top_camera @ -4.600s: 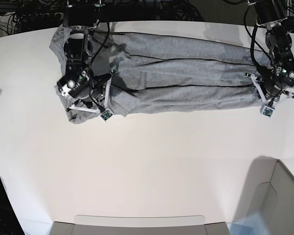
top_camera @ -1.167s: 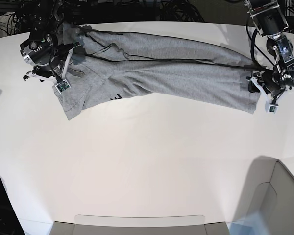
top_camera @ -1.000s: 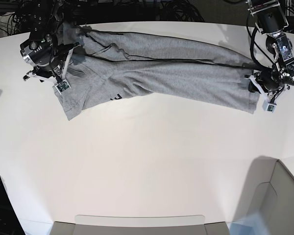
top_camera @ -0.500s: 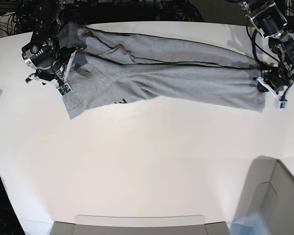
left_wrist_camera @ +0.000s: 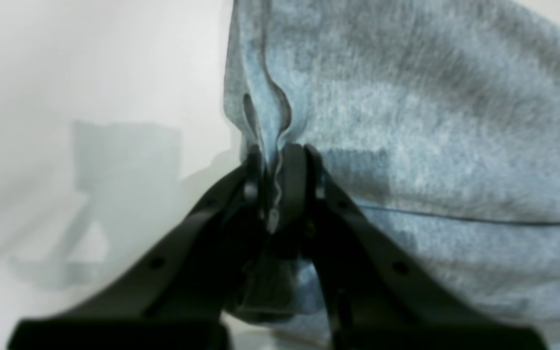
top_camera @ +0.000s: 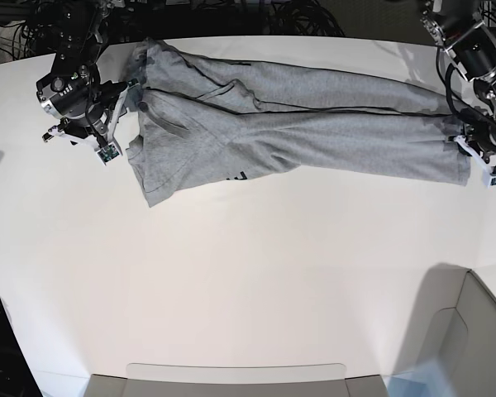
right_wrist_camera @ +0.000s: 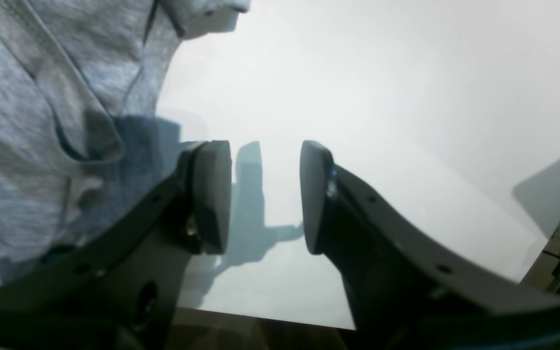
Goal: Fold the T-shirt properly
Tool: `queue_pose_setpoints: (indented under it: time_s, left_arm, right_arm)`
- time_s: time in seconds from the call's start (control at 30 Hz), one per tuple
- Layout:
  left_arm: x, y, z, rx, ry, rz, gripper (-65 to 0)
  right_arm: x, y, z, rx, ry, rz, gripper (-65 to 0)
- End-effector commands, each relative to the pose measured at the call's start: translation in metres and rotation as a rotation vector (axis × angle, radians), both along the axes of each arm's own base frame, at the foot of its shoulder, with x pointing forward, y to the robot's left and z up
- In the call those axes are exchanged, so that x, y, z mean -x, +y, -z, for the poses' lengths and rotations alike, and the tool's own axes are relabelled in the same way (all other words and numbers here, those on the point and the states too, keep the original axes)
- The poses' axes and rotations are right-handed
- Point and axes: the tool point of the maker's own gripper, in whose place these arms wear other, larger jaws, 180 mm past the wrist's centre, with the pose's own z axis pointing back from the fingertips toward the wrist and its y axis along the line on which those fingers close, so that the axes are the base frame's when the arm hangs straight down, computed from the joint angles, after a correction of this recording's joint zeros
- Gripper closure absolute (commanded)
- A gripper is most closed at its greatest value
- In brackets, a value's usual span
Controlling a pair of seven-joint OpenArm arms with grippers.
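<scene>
The T-shirt [top_camera: 298, 124] lies stretched in a long band along the desk's [top_camera: 248, 281] far side. The left gripper [left_wrist_camera: 276, 167] pinches its hem edge; the right gripper [right_wrist_camera: 265, 194], jaws wide and empty, hangs beside the shirt's other end. Likely mid-straightening; next it needs a grip there.

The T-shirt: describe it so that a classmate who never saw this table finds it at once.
On the white table, look along the far edge. The T-shirt lies there as a long heather-grey band between the two arms, the only cloth there, its end pinched in the left hand.
</scene>
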Motion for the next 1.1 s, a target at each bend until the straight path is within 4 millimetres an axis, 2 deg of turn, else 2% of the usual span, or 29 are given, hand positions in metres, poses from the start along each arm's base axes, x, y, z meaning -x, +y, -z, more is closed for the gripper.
queue_pose_setpoints:
  time_s: [0.0, 0.13, 0.17, 0.27, 0.57, 0.7, 0.83, 1.07]
  left_arm:
    - [0.019, 0.018, -0.007, -0.088, 0.105, -0.011, 0.0]
    - [0.003, 0.023, -0.041, -0.187, 0.034, 0.022, 0.0]
    - [0.006, 0.021, -0.041, -0.192, 0.037, 0.023, 0.0]
    - [0.009, 0.027, -0.061, -0.23, 0.006, -0.013, 0.0]
    - [-0.005, 0.004, -0.108, -0.33, -0.078, 0.011, 0.0]
    - [-0.004, -0.009, -0.125, -0.359, -0.09, 0.006, 0.0]
    - [-0.012, -0.025, -0.13, -0.368, -0.122, 0.044, 0.0]
    - [-0.008, -0.048, -0.124, -0.368, -0.108, 0.11, 0.0]
  right_arm:
    - [-0.005, -0.002, -0.007, 0.012, -0.024, -0.012, -24.0]
    - [-0.008, -0.001, -0.008, 0.01, -0.032, -0.013, -24.0]
    - [-0.009, -0.002, -0.009, 0.013, -0.032, -0.011, -24.0]
    - [-0.011, -0.001, -0.01, 0.011, -0.036, -0.012, -24.0]
    - [-0.017, 0.004, -0.006, -0.009, -0.034, -0.003, -24.0]
    - [-0.017, 0.004, 0.0, -0.021, -0.016, -0.002, -24.0]
    - [-0.017, 0.004, 0.004, -0.027, -0.004, 0.0, -24.0]
    - [-0.019, 0.009, 0.004, -0.025, -0.004, -0.021, -24.0]
